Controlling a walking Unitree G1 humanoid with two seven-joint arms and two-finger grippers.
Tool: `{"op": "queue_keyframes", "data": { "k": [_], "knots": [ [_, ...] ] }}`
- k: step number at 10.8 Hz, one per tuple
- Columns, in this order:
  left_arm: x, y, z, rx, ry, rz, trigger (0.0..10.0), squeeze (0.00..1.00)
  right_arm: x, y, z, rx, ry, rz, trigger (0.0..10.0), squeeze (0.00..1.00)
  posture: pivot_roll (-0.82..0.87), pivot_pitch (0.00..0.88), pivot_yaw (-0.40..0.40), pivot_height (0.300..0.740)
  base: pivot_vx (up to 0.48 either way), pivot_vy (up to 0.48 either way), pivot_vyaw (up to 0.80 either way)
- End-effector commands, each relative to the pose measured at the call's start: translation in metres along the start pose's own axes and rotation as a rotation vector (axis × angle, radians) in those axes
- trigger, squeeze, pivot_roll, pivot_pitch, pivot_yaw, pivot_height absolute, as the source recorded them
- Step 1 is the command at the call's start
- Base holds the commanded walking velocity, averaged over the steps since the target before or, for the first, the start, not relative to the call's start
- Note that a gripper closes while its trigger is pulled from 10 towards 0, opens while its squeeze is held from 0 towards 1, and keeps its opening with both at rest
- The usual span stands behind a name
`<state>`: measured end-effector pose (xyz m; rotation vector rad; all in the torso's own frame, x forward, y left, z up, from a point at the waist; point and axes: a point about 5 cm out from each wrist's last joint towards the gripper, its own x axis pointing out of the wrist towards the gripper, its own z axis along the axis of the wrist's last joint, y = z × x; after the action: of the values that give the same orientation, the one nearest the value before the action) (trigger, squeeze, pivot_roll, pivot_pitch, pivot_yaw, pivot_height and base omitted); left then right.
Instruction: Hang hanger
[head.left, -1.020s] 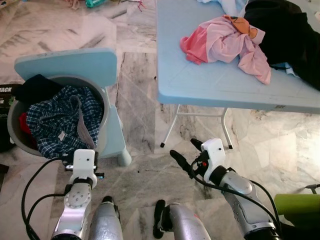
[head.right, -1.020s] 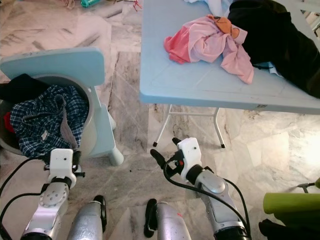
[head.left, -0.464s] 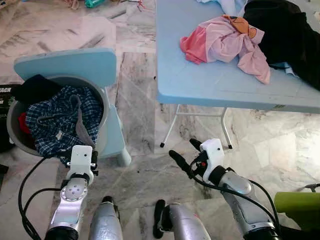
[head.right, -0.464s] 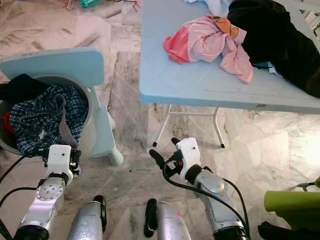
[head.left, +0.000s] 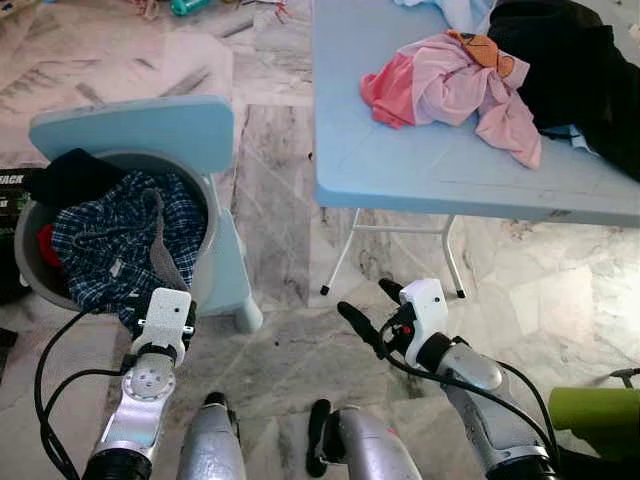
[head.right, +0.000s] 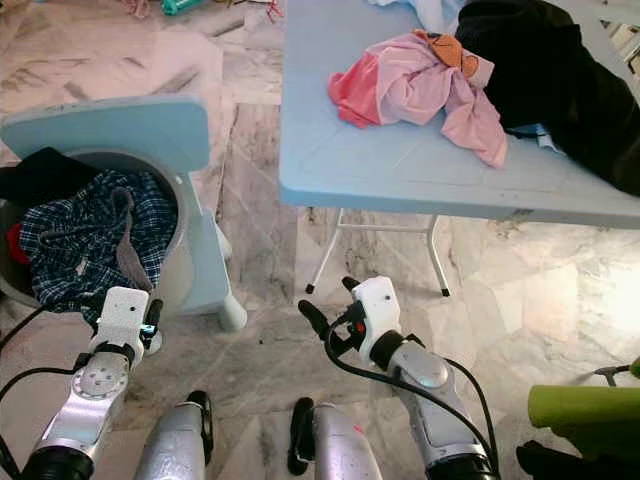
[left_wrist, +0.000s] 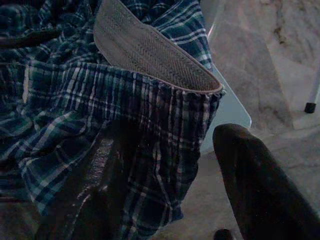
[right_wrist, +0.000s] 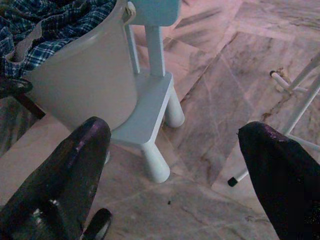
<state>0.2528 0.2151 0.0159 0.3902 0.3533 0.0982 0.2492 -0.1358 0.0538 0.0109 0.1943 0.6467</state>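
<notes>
Head views: our left hand (head.left: 160, 322) sits by one grey bucket (head.left: 205, 262) of checked cloth (head.left: 110, 245) on one blue chair (head.left: 150, 130), maybe to dig; right hand (head.left: 372, 312) waits.
Desk (head.left: 400, 160): two clothes piles.
Left wrist: fingers (left_wrist: 260, 185) apart, nothing held.
Right wrist: fingers (right_wrist: 280, 170) wide apart.
Hanger: we see none.

The black garment (head.left: 575, 70) and green object (head.left: 595, 405) are cut off by the frame's edge.
</notes>
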Motion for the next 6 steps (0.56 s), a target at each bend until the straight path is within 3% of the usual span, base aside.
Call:
{"op": "queue_keyframes", "data": {
  "k": [1, 2, 3, 6],
  "knots": [
    [-0.0018, -0.0011, -0.0036, 0.017, 0.003, 0.003, 10.0, 0.00, -0.0049, 0.0003, -0.0074, 0.008, 0.029, -0.003, 10.0, 0.00, 0.03, 0.253, -0.142, 0.740, 0.000, 0.000, 0.00],
    [-0.0015, -0.0007, -0.0035, 0.020, -0.001, 0.006, 5.7, 0.00, -0.0048, 0.0005, -0.0075, 0.009, 0.028, -0.003, 10.0, 0.00, 0.03, 0.253, -0.141, 0.740, 0.000, 0.000, 0.00],
    [-0.0012, 0.0005, -0.0030, 0.027, -0.010, 0.017, 0.0, 0.00, -0.0048, 0.0006, -0.0080, 0.009, 0.028, -0.004, 10.0, 0.00, 0.03, 0.252, -0.139, 0.740, 0.000, 0.000, 0.00],
    [-0.0006, 0.0010, -0.0016, 0.028, -0.023, 0.021, 0.0, 0.00, -0.0048, 0.0000, -0.0089, 0.010, 0.029, -0.006, 10.0, 0.00, 0.03, 0.250, -0.139, 0.740, 0.000, 0.000, 0.00]
  ]
}}
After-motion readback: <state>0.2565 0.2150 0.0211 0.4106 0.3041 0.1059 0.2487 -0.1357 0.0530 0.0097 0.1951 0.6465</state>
